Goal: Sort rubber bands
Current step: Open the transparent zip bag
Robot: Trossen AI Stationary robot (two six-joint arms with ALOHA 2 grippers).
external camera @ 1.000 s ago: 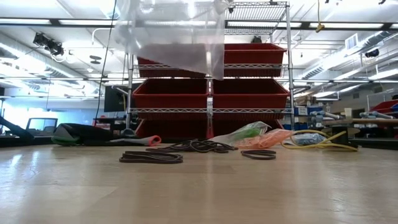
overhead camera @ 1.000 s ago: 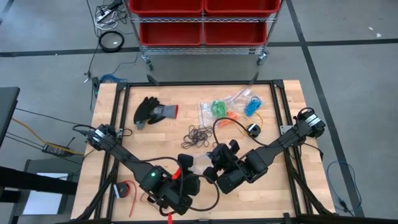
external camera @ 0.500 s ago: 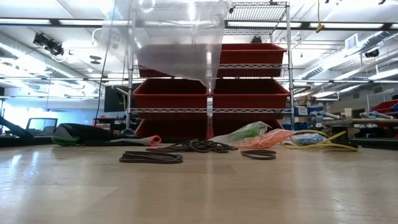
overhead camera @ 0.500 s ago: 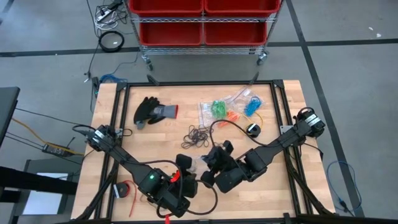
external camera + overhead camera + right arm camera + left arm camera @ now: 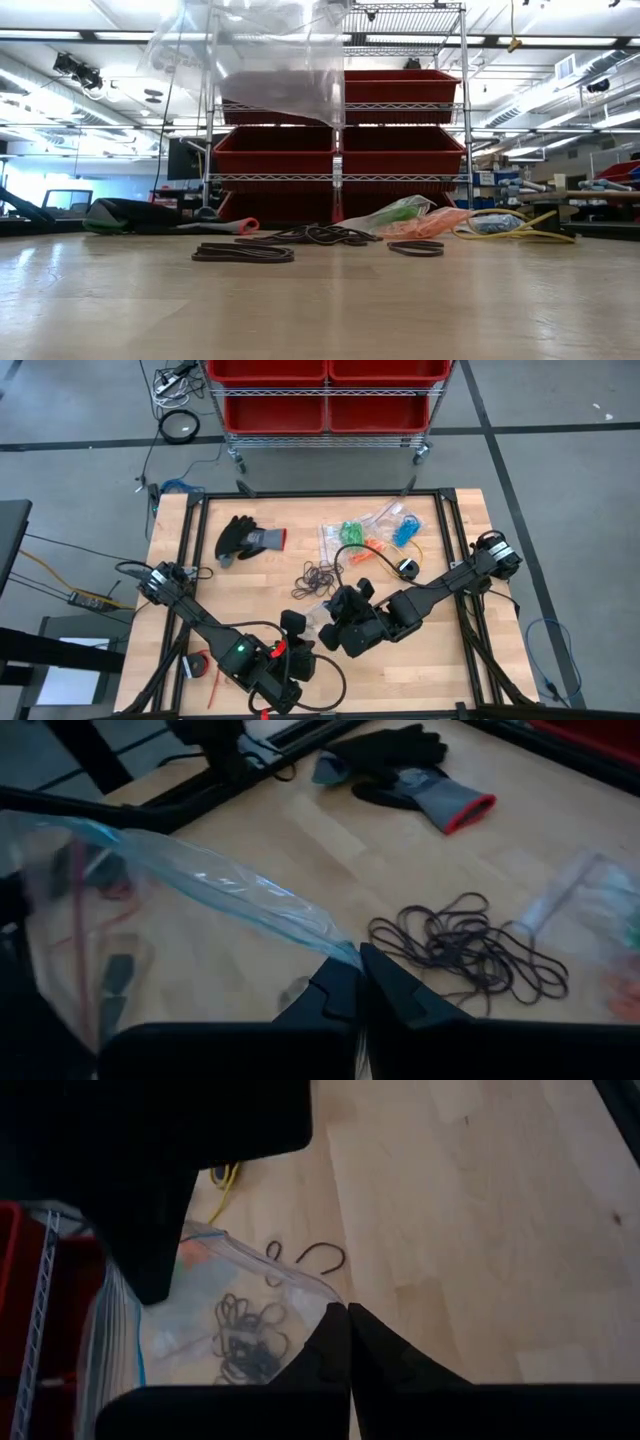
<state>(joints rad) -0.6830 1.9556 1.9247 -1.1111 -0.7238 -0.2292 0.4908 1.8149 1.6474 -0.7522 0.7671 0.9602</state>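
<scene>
You have both pincers clenched on one clear bag (image 5: pixel 275 60), lifted off the counter (image 5: pixel 440 670) near its front edge. Your left pincer (image 5: pixel 348 1342) pinches the bag's rim at a corner, fingertips pressed together on the plastic; your right pincer (image 5: pixel 362 982) is shut the same way on the blue-edged rim at another corner. The bag hangs stretched between them, well above the wood in the low view. Just beyond the right pincer lies the loose heap of black bands (image 5: pixel 470 952), flat on the counter, untouched by either pincer; through the plastic the left wrist view shows the same heap (image 5: pixel 248 1338). Farther past that heap sit small bags with green (image 5: pixel 351 533), orange (image 5: pixel 375 547) and blue bands (image 5: pixel 405 530). A dark glove (image 5: pixel 247 538) lies beyond the left pincer, apart from the bands.
</scene>
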